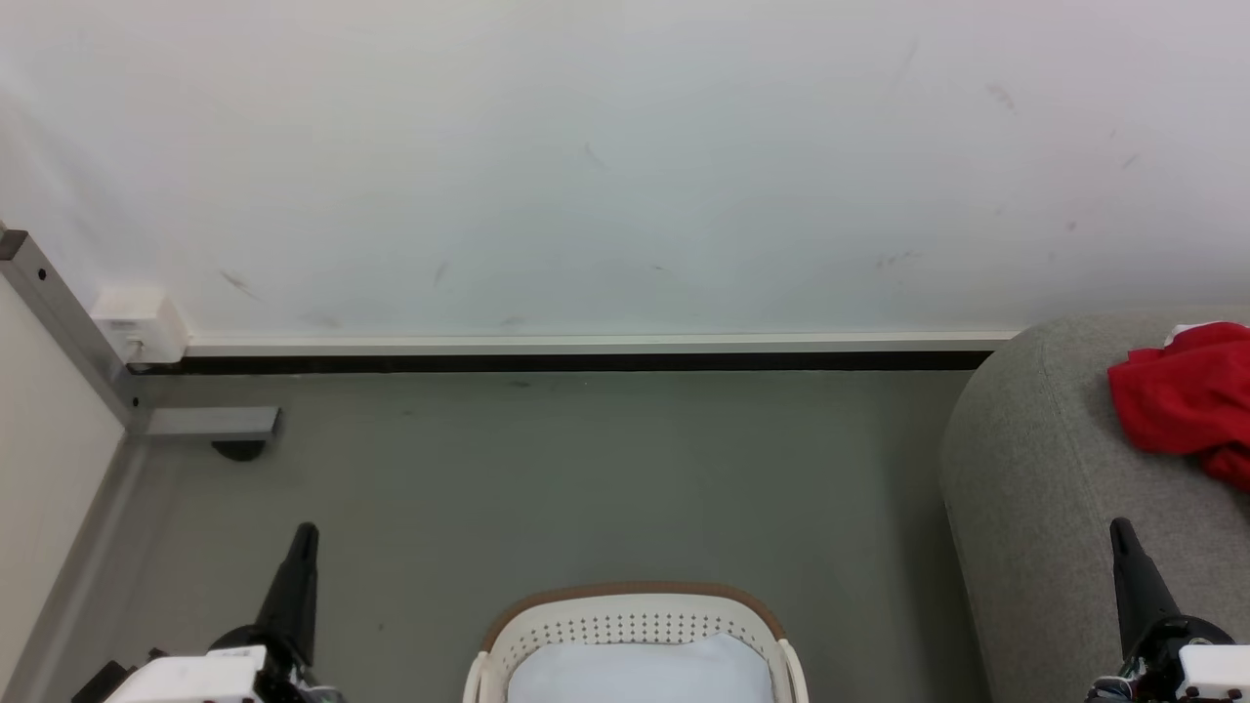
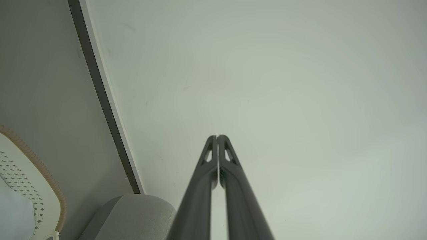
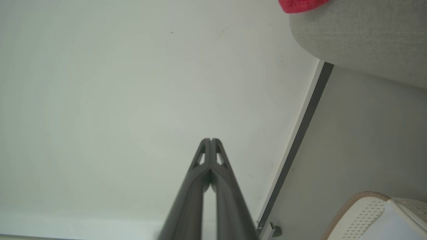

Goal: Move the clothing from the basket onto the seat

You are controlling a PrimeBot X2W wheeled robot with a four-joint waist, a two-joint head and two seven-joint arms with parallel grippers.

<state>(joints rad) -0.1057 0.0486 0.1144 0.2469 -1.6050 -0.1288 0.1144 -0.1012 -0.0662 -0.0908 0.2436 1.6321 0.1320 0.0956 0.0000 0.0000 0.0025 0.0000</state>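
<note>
The cream basket (image 1: 635,617) with a brown rim stands on the floor at the bottom centre, a white cloth piece (image 1: 640,669) inside it. Red clothing (image 1: 1182,400) with a white edge lies on the grey seat (image 1: 1035,469) at the right. My left gripper (image 1: 305,535) is shut at the lower left, over the floor left of the basket, holding nothing. My right gripper (image 1: 1119,529) is shut at the lower right, over the seat's front part, below the red clothing. In the wrist views both grippers (image 2: 217,136) (image 3: 210,140) point at the wall, their tips together and bare.
A white wall with a white and black baseboard (image 1: 586,353) runs across the back. A metal frame post (image 1: 59,312) with a foot (image 1: 210,425) and a white box (image 1: 142,322) stand at the left. Grey floor (image 1: 586,469) lies between basket and wall.
</note>
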